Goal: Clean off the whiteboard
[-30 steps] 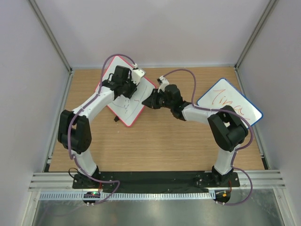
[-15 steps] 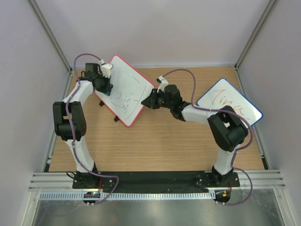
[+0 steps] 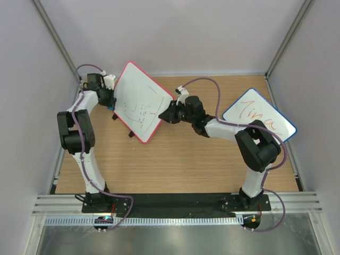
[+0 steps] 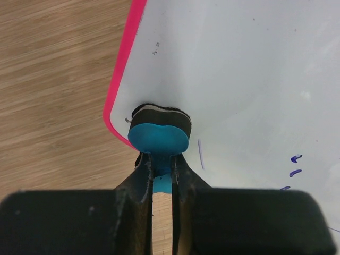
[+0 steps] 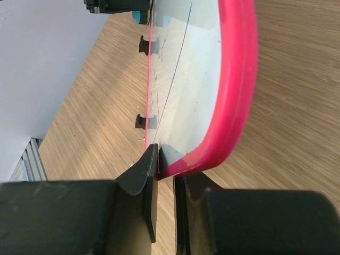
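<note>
While the right gripper (image 3: 162, 115) is pinching the tilted whiteboard (image 3: 139, 101), at the table's (image 3: 186, 159) 11 o'clock, by its 3 o'clock edge, the left gripper (image 3: 110, 103), clamping the eraser (image 4: 159, 137) at 9 o'clock, is probably needing flat, firm sweeps.

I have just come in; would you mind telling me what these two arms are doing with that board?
They are erasing the whiteboard. The right gripper is shut on the board's red-framed edge and steadies it. The left gripper is shut on a small blue eraser and presses it against the surface near a corner. The job is not finished: purple marks and thin lines are left on the board. The blue-framed board with orange writing lies apart, untouched.
</note>
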You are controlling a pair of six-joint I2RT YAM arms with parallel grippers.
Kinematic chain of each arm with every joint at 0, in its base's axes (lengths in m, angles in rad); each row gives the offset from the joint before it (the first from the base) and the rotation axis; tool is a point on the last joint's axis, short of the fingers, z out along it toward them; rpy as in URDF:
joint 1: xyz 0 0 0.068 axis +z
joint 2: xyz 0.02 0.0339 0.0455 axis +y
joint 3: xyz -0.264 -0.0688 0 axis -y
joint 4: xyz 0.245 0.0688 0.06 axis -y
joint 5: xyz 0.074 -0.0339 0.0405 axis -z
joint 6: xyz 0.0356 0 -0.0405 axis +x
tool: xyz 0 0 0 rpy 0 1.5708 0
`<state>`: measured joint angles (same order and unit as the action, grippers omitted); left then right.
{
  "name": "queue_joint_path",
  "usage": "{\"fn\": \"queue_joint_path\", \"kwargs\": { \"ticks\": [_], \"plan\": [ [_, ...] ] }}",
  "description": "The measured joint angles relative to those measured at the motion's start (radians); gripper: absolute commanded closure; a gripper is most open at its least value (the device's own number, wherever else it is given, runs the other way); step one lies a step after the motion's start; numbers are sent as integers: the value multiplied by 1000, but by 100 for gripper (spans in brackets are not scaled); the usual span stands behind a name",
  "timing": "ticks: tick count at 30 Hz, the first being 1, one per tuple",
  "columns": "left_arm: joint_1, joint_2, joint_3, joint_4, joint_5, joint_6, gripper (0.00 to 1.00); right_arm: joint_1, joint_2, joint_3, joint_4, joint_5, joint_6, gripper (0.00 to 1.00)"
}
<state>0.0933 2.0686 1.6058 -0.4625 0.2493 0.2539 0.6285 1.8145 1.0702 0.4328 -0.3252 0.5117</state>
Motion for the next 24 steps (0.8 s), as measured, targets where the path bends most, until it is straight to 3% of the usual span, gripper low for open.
{"fn": "queue_joint_path", "kwargs": {
  "ticks": [5,16,24],
  "plan": [
    [-47,-74,-99,19,6,16,100,0,0,-1,-1,0,0,99],
    [-329,-276,-244,-13,-22,15,100,-15,-10,-3,-35,15,11,99],
    [-336,-285,-245,-26,-15,5,100,-15,-10,-3,-37,16,12,99]
  ]
}}
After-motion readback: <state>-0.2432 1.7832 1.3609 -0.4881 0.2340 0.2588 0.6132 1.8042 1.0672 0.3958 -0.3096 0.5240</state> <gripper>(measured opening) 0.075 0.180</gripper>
